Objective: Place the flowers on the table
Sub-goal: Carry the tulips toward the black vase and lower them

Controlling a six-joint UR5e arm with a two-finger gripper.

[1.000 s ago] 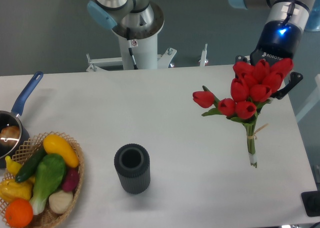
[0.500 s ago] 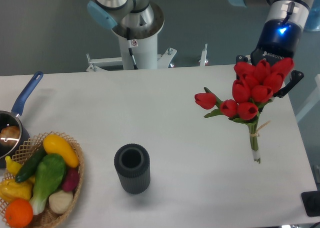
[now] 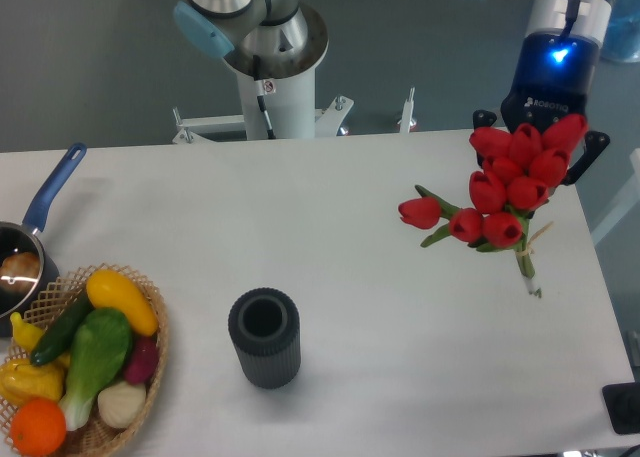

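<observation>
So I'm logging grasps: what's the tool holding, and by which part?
The tool holds the flowers by the stems, their lower ends hanging free.

The large white matte counter [image 3: 330,227] with rounded corners carries a dark ribbed cylindrical cup [image 3: 264,337] standing upright near its front middle. At the front left sits a woven wicker basket [image 3: 152,352] of colourful vegetables, and just behind it a dark saucepan [image 3: 22,267] with a blue handle.
</observation>
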